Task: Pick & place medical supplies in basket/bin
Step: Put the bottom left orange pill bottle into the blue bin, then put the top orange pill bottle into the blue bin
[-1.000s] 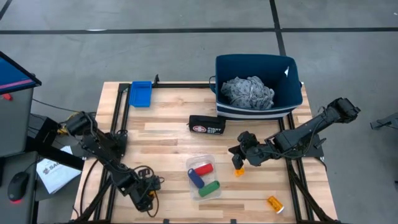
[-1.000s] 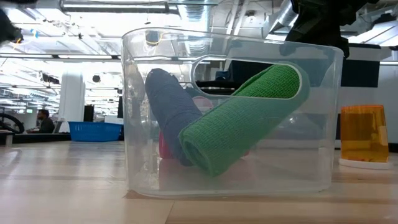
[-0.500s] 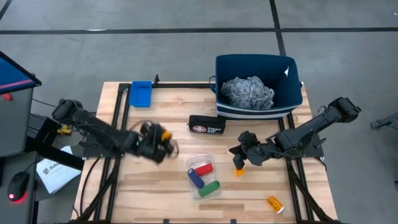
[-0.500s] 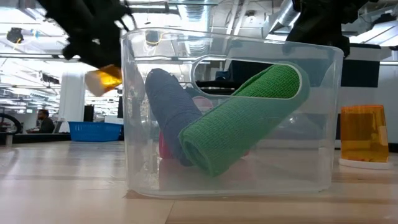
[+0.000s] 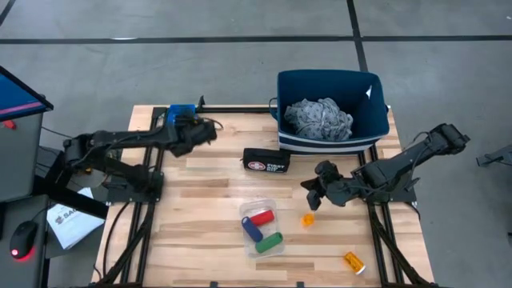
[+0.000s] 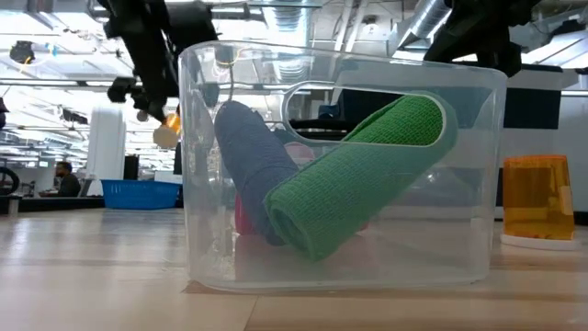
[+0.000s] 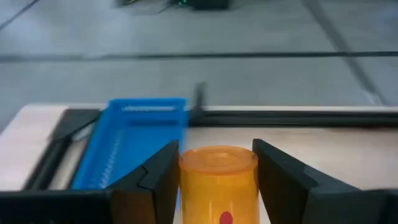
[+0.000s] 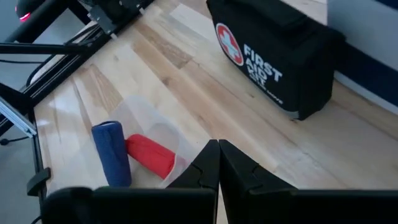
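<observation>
**Light, Slick Pill Bottle Pinched Mid-Air, Far From the Bin**

Pinched between the fingers of the left gripper [image 7: 217, 180]: a small orange pill bottle [image 7: 219, 177], upside down, cap at the lower end, held across its round body. Carried above the far-left part of the table [image 5: 208, 208], close to a blue tray [image 5: 182, 120] and well apart from the navy bin [image 5: 332, 120] at the far right corner.

Likely light, rigid and smooth-walled, so prone to slipping or rotating if gripped loosely; best taken square across the middle of the cylinder, as here, not at the cap edge. Probably not fragile; a short drop into the bin should do no harm.

Already inside the bin: the grey mottled cloth [image 5: 318, 118], soft and limp. Outside it: red, blue and green rolls in a clear tub [image 6: 340, 165] near the table's middle, soft and compressible, easy to squeeze across the width. Two more orange bottles on the wood, one just beside the right gripper [image 5: 314, 192], whose fingers are pressed together on nothing. A black first-aid pouch [image 8: 273, 56] just in front of the bin.
</observation>
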